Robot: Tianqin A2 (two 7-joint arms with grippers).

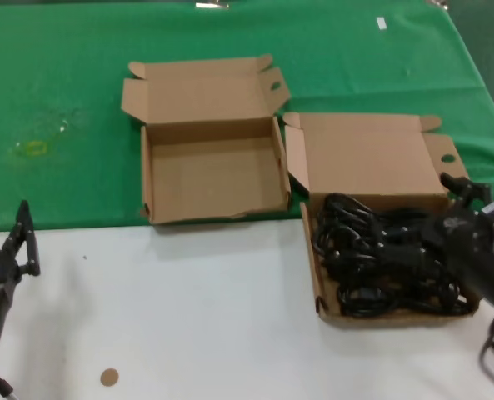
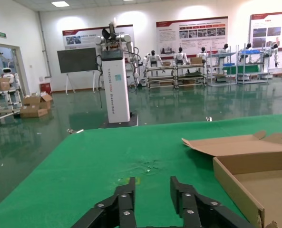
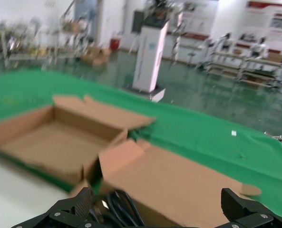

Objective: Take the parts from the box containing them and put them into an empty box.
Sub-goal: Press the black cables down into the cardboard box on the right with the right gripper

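1. While our left gripper [image 1: 5,242] idles at nine o'clock, narrowly parted, our right gripper [image 3: 160,211] spreads wide over the cords [image 1: 384,258].
2. Cords fill the right box [image 1: 371,154], heaped lengthwise three-to-nine; the empty box [image 1: 209,179] sits at eleven.

- Black power cords [image 1: 388,258]: tangled heap of looped cables and chunky plugs, filling the right-hand carton.
- Box containing them [image 1: 371,158]: shallow brown cardboard, lid flap open and leaning back, round hole in one ear, half on the green cloth.
- Empty box [image 1: 213,179]: same kind, open, bare inside, oval hole, just left of its twin.
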